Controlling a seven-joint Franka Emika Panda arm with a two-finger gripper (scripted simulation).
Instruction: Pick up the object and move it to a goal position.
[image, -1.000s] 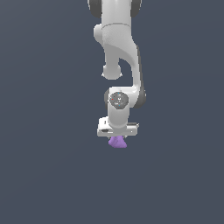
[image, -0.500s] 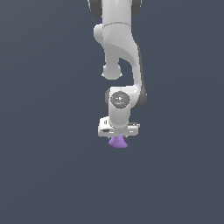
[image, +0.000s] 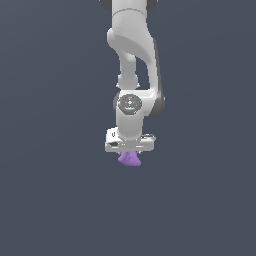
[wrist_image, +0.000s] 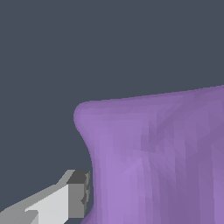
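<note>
exterior view faces arm (image: 132, 75) from afar, wrist view close, both showing purple lump (image: 129, 159)

Object (image: 129, 159) directly beneath end effector (image: 129, 156), top tucked under it; arm (image: 134, 60) rising above.

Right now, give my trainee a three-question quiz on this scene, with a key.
1. True or false: the purple object sits directly below the white gripper in the exterior view.
2. In the wrist view, what meets the purple object at its narrowed side? A) a gripper finger B) a red cube C) a cable
3. Fill in: compared with the gripper's body, the object looks ____ in the exterior view.

Key:
1. True.
2. A: one grey-tipped finger lies against it; the other finger is out of the picture.
3. Narrower.
</note>
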